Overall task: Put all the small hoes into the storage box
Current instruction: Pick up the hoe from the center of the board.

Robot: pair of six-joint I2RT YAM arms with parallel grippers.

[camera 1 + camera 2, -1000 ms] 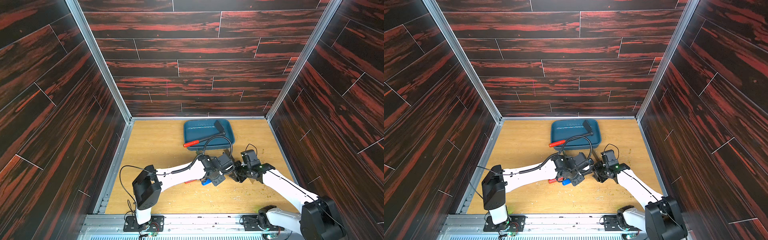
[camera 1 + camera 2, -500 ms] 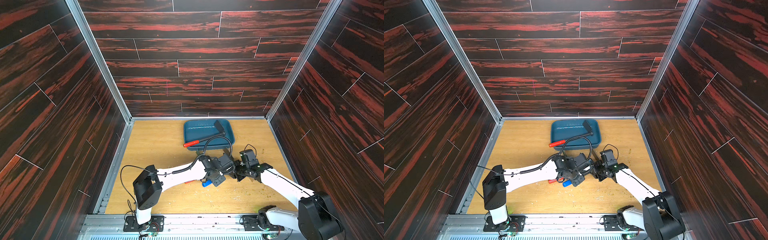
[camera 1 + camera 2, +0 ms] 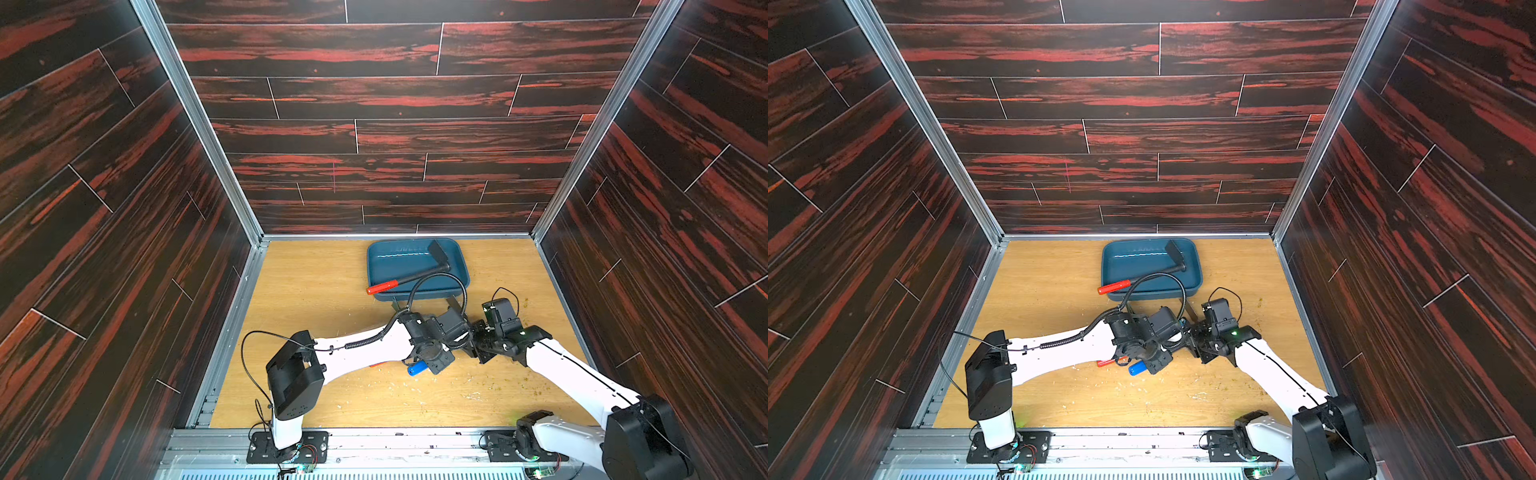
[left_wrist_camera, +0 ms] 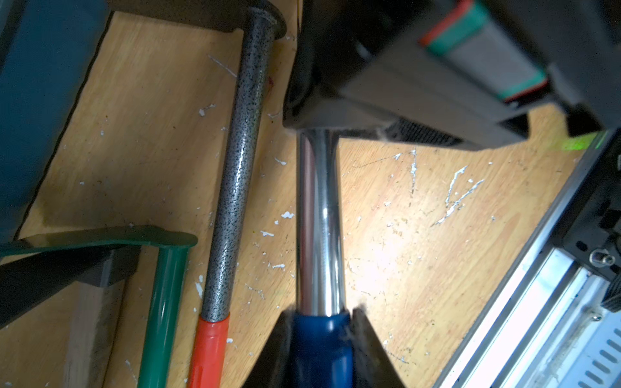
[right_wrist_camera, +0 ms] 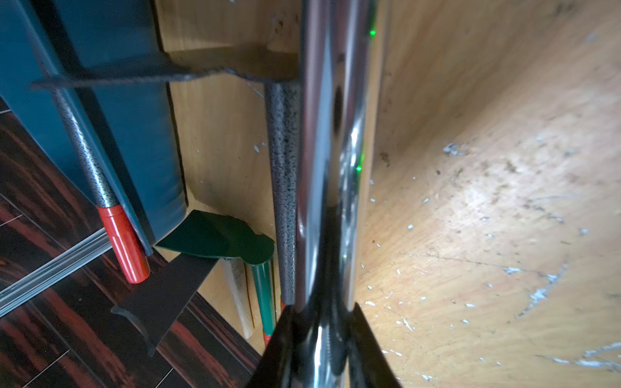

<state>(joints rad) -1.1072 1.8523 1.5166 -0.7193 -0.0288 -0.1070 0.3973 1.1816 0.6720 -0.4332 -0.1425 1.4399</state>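
The left end effector (image 4: 321,324) is clenched on the blue handle of the small hoe (image 4: 319,218), and the right end effector (image 5: 321,319) grasps its chrome shaft. The storage box (image 3: 386,266) lies apart from them, at about 12 o'clock.

The left arm (image 3: 361,353) and the right arm (image 3: 577,374) share one build: smooth white links joined by boxy matt-black joint housings. A ribbed black hose (image 3: 438,276) arches from the left arm's wrist, and a thin black wire (image 3: 242,353) loops beside its elbow housing. A curled black lead (image 3: 505,289) sits at the right wrist. Each arm stands on a black base plate (image 3: 259,446) with small screws. A green light (image 3: 1234,332) glows on the right arm. The left claw (image 4: 321,319) has black wedge-shaped fingers (image 4: 274,349).
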